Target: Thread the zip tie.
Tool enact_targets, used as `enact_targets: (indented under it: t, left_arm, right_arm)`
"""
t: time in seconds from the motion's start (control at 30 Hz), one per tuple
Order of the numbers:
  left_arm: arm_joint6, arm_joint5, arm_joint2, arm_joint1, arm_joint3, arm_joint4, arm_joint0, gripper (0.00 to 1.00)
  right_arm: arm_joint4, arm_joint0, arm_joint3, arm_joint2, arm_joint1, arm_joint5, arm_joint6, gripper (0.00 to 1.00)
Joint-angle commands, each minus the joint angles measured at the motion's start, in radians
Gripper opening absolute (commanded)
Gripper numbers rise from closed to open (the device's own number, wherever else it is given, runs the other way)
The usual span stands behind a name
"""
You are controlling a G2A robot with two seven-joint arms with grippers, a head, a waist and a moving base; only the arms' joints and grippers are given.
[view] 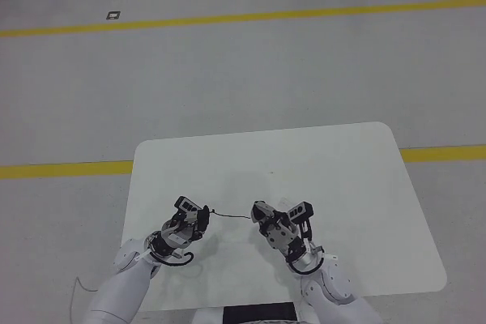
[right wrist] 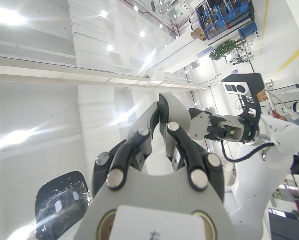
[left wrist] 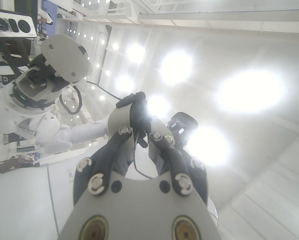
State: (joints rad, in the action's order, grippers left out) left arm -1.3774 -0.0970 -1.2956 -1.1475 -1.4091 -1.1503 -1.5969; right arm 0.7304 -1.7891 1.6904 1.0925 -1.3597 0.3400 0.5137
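Left gripper: clenching one zip tie end, steadying it above the worktop.
Right gripper: pinching the other end, already drawn through the head.

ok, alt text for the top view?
A thin dark zip tie stretches between the left gripper and the right gripper, both shut on it above a white table. Around it lies grey floor with yellow lines.
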Motion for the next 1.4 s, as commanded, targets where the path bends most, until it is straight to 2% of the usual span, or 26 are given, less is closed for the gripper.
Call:
enact_targets:
  t: [0.0, 0.43, 0.57, 0.63, 0.7, 0.8, 0.93, 1.03, 1.27, 1.37]
  left_arm:
    - [0.0, 0.0, 0.0, 0.0, 0.0, 0.0, 0.0, 0.0]
    - [0.0, 0.0, 0.0, 0.0, 0.0, 0.0, 0.0, 0.0]
    - [0.0, 0.0, 0.0, 0.0, 0.0, 0.0, 0.0, 0.0]
    - [0.032, -0.013, -0.006, 0.003, -0.019, 0.039, 0.01, 0.0]
    - [0.05, -0.048, -0.029, 0.009, -0.041, 0.106, 0.013, 0.0]
    - [0.071, -0.093, -0.065, 0.022, -0.078, 0.216, 0.005, 0.0]
    - [0.074, -0.123, -0.104, 0.034, -0.148, 0.293, -0.012, 0.0]
    - [0.026, -0.131, -0.106, 0.036, -0.185, 0.257, -0.021, 0.0]
    - [0.026, -0.131, -0.106, 0.036, -0.185, 0.257, -0.021, 0.0]
    - [0.08, -0.091, -0.095, 0.033, -0.208, 0.217, -0.021, 0.0]
  right_arm:
    - [-0.078, 0.002, 0.01, 0.015, 0.003, 0.0, 0.01, 1.0]
    - [-0.078, 0.002, 0.01, 0.015, 0.003, 0.0, 0.01, 1.0]
    - [-0.202, 0.005, 0.028, 0.044, 0.01, 0.0, -0.036, 1.0]
    - [-0.247, -0.004, 0.047, 0.063, 0.014, 0.0, -0.053, 1.0]
    - [-0.29, -0.015, 0.069, 0.088, 0.017, 0.0, -0.07, 1.0]
    - [-0.356, -0.034, 0.101, 0.124, 0.021, 0.0, -0.094, 1.0]
    - [-0.425, -0.057, 0.143, 0.17, 0.025, 0.0, -0.121, 1.0]
    - [-0.457, -0.069, 0.165, 0.194, 0.025, 0.0, -0.141, 1.0]
    - [-0.457, -0.069, 0.165, 0.194, 0.025, 0.0, -0.141, 1.0]
    - [-0.457, -0.069, 0.165, 0.194, 0.025, 0.0, -0.141, 1.0]
